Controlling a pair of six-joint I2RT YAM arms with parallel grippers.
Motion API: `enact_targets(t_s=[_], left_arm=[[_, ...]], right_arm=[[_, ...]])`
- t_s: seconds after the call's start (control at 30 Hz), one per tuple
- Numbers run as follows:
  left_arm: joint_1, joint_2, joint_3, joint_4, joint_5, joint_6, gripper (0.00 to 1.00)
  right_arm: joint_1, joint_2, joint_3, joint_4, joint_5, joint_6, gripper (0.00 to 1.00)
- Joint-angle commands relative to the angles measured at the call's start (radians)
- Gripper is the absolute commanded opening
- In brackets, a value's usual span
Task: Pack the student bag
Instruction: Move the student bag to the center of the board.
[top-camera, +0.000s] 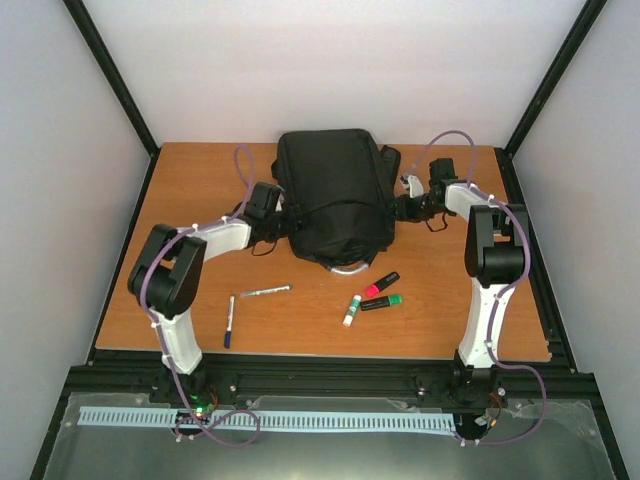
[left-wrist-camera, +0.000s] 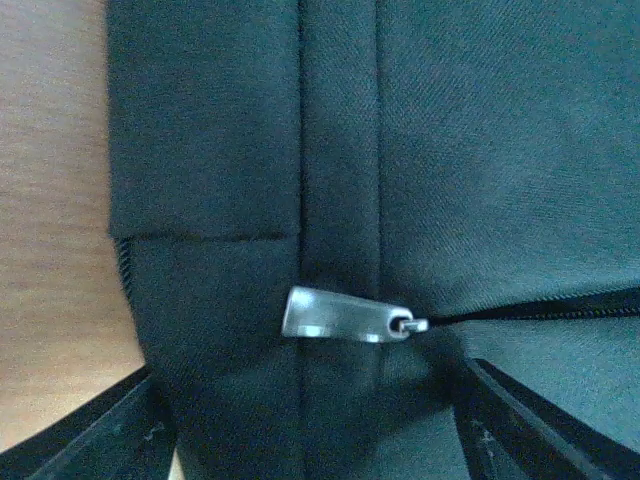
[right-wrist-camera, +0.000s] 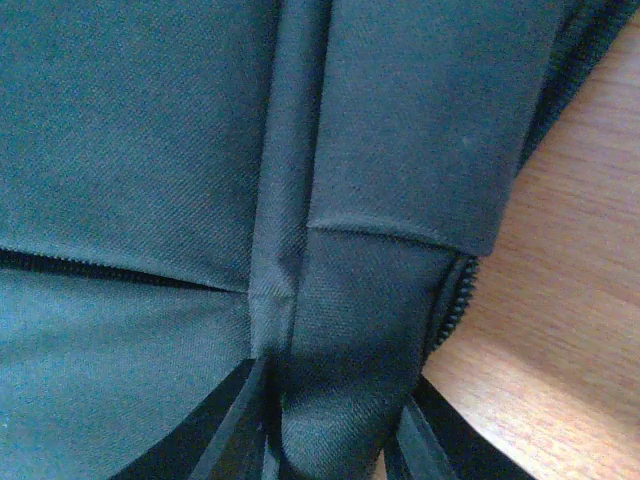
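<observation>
The student bag (top-camera: 333, 195), a large black backpack, lies in the middle of the table with its grey loop handle (top-camera: 349, 268) at the near end. My left gripper (top-camera: 283, 215) is at the bag's left side. In the left wrist view it (left-wrist-camera: 310, 455) is open, its fingers (left-wrist-camera: 90, 445) wide apart around the bag's side fabric, with a silver zipper pull (left-wrist-camera: 345, 316) just ahead. My right gripper (top-camera: 398, 208) is at the bag's right side. In the right wrist view it (right-wrist-camera: 330, 450) is closing on a fold of bag fabric (right-wrist-camera: 350, 330) beside the zipper teeth (right-wrist-camera: 455, 300).
Near the front lie a blue-capped pen (top-camera: 229, 320), a silver pen (top-camera: 265, 291), a red highlighter (top-camera: 381, 284), a green highlighter (top-camera: 381, 302) and a white-green marker (top-camera: 351, 311). Black frame posts stand at the table's back corners.
</observation>
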Motion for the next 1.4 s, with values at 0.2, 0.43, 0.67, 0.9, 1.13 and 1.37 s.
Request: enact_targets(t_s=[0.2,0.43,0.67,0.9,1.13,1.37], left_arm=[[0.002,0.173,0.16,0.174,0.173,-0.022,0.66],[-0.054,0.2,0.185,0.211,0.273,0.023,0.61],[-0.132,0.149,0.201,0.147,0.257,0.113,0.63],[-0.132,-0.008,0.073,0.104,0.15,0.172,0.75],[-0.132,-0.165,-0.089,0.114,0.089,0.179,0.78],[-0.127,-0.245,-0.208,0.12,0.01,0.192,0.89]], right_arm=[[-0.036,-0.12,-0.149,-0.038,-0.087,-0.029,0.14],[-0.11,-0.257,-0.291,-0.091,-0.064,-0.107,0.12],[-0.227,-0.337,-0.393,-0.139,-0.05,-0.199,0.12],[-0.329,-0.449,-0.397,-0.162,-0.068,-0.235,0.42],[-0.232,-0.688,-0.429,-0.202,-0.074,-0.413,0.55],[0.173,-0.875,-0.528,-0.084,0.219,-0.579,0.61]])
